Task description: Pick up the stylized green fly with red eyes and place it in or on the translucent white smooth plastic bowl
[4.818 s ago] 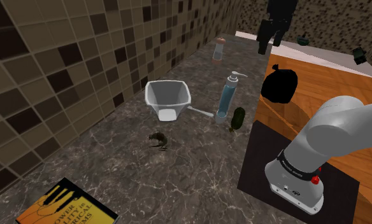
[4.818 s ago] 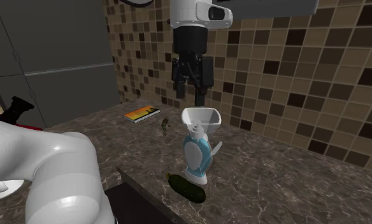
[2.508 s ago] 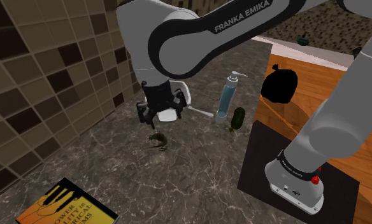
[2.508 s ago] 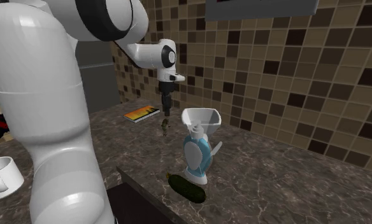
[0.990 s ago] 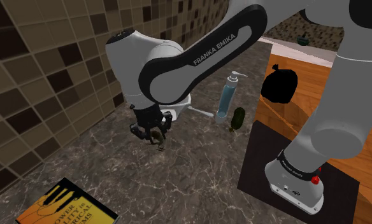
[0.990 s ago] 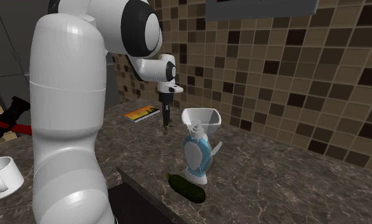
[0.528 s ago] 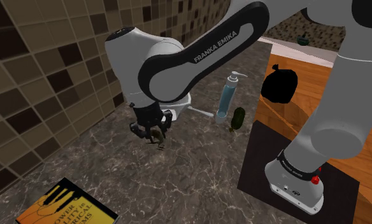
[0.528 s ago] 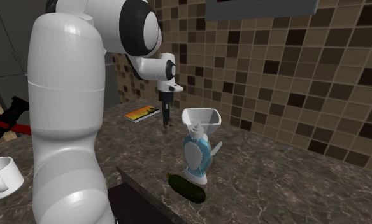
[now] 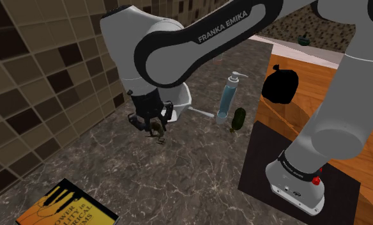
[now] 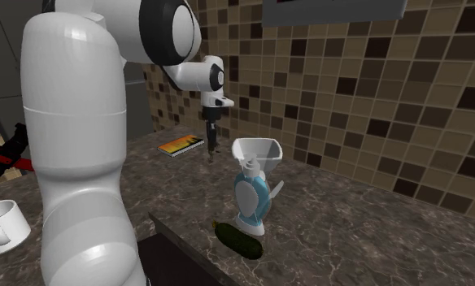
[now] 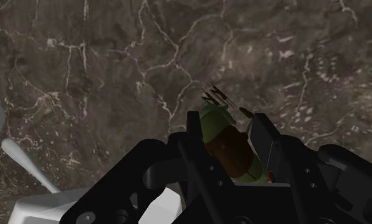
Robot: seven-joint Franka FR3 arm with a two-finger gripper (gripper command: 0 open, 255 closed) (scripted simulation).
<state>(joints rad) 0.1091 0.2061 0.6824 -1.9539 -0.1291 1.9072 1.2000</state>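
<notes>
Pinching the fly (image 11: 224, 141) between its two black fingers, the gripper (image 11: 228, 127) holds it over the counter (image 9: 191, 176), just beside the white bowl (image 9: 184, 96). The fly looks green and brown from the wrist view. The counter is dark stone with pale veins running all over it. A soap bottle (image 9: 228, 96) and a dark green cucumber (image 9: 239, 118) sit past the bowl, and an orange book (image 9: 64, 208) lies near the counter's edge. Brown mosaic tile wall (image 9: 45, 70) behind, and a wooden floor (image 9: 306, 115) next to the stand.
</notes>
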